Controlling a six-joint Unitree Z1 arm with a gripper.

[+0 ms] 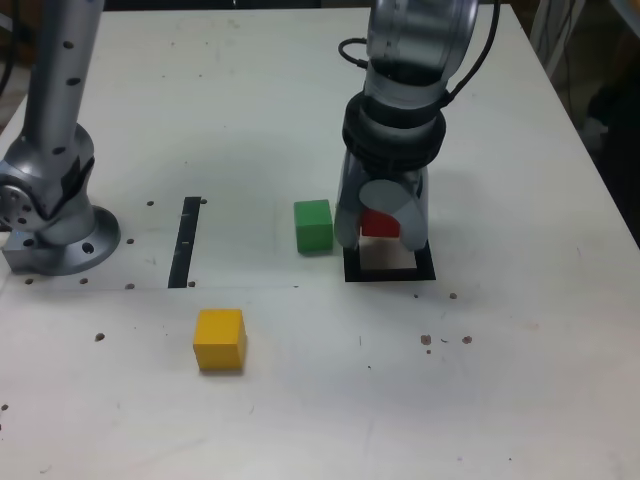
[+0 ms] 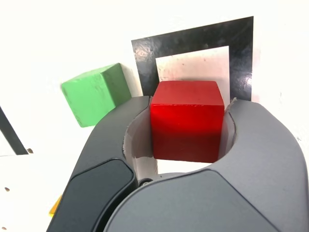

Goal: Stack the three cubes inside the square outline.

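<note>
One red cube sits clamped in the gripper above the square outline; best lowered level and centred on the white middle before release.

A glossy red block is held above, and a matte green block and a yellow block sit on, a speckled white tabletop with a black-framed, white-centred square outline.

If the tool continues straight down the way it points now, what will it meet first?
Probably the white centre of the square outline: the tool, shut on the red cube, hangs just above it.
</note>
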